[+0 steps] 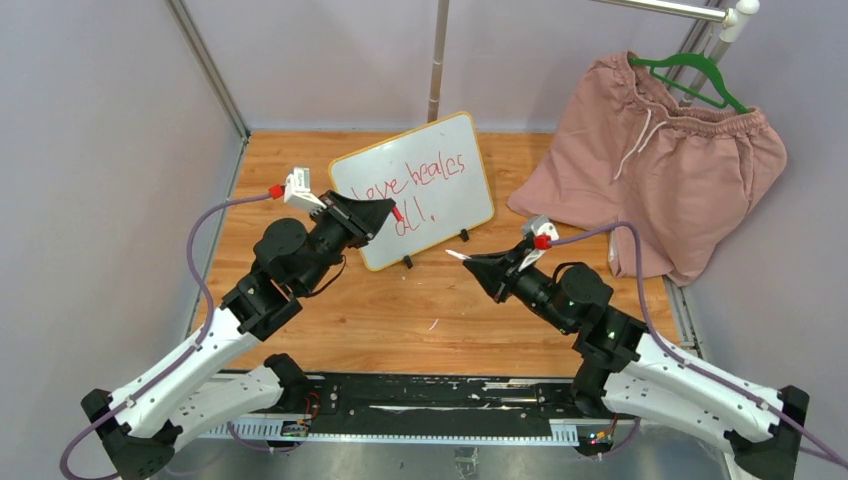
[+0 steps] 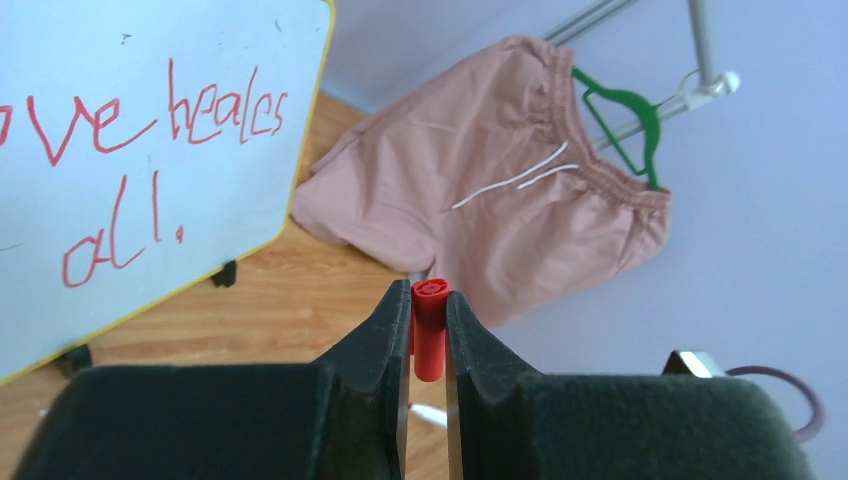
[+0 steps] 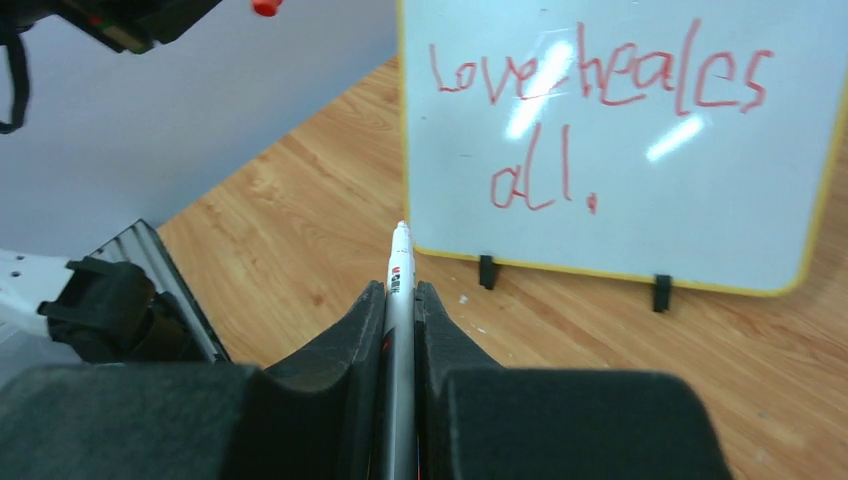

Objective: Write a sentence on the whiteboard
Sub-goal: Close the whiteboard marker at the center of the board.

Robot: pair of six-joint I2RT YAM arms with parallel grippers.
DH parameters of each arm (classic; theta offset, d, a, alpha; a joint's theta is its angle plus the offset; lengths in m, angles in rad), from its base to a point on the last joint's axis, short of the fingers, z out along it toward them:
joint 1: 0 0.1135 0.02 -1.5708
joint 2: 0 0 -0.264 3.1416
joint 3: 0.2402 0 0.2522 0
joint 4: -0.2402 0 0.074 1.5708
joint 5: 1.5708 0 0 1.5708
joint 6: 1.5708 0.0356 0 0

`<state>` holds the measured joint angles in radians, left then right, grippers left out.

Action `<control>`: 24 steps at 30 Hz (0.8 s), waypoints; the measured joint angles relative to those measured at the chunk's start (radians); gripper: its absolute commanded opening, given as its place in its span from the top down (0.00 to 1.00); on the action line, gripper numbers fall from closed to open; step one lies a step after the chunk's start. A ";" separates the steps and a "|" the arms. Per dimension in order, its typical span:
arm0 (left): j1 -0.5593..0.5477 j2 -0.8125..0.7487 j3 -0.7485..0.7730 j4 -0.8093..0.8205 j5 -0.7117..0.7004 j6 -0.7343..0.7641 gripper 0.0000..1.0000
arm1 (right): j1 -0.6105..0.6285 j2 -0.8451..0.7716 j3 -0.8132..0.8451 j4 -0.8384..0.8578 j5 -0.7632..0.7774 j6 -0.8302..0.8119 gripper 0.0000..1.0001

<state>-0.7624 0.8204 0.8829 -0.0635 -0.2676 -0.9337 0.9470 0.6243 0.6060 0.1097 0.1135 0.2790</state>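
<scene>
1. The wooden table [image 1: 400, 320] carries everything, with both arms reaching in from the near edge.
2. Pink shorts [image 1: 660, 170] hang on a green hanger [image 2: 650, 140] at the far right. Their lower part lies slumped on the table, to the right of the board.
3. The whiteboard [image 1: 455, 212] stands on two black feet [image 3: 487, 272] at the middle of the table, towards the far side. It is turned at an angle, so its left end sits nearer the arms. It has a thin yellow frame and a glossy white face.
4. The left gripper [image 1: 388, 208] hangs just in front of the board's lower left part. Its jaws are clamped on a red cap [image 2: 430, 340], which stands up between the fingertips with its hollow end showing.
5. The right gripper [image 1: 480, 263] is near the board's near right corner but apart from it. Its jaws are pressed onto a marker [image 3: 398, 300], and the marker's pale end sticks out past the fingertips towards the board without touching it.
6. The sentence [image 1: 415, 185] is in red cursive on the board, in two lines. The upper line reads "love heales". The lower reads "all" with a dot after it.
</scene>
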 measured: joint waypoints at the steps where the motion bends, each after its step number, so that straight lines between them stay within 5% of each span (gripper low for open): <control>1: 0.000 -0.015 -0.014 0.025 -0.007 -0.013 1.00 | 0.030 0.014 -0.010 0.043 0.012 -0.007 1.00; 10: 0.000 -0.096 -0.117 0.169 -0.030 -0.141 1.00 | 0.221 0.215 -0.026 0.453 0.082 -0.081 1.00; 24: 0.000 -0.209 -0.179 0.364 -0.052 -0.203 1.00 | 0.338 0.365 0.066 0.797 0.168 -0.278 1.00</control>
<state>-0.7624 0.6117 0.7044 0.3008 -0.3195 -1.1362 1.2850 0.9890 0.6724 0.9070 0.2813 0.0013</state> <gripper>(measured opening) 0.168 0.150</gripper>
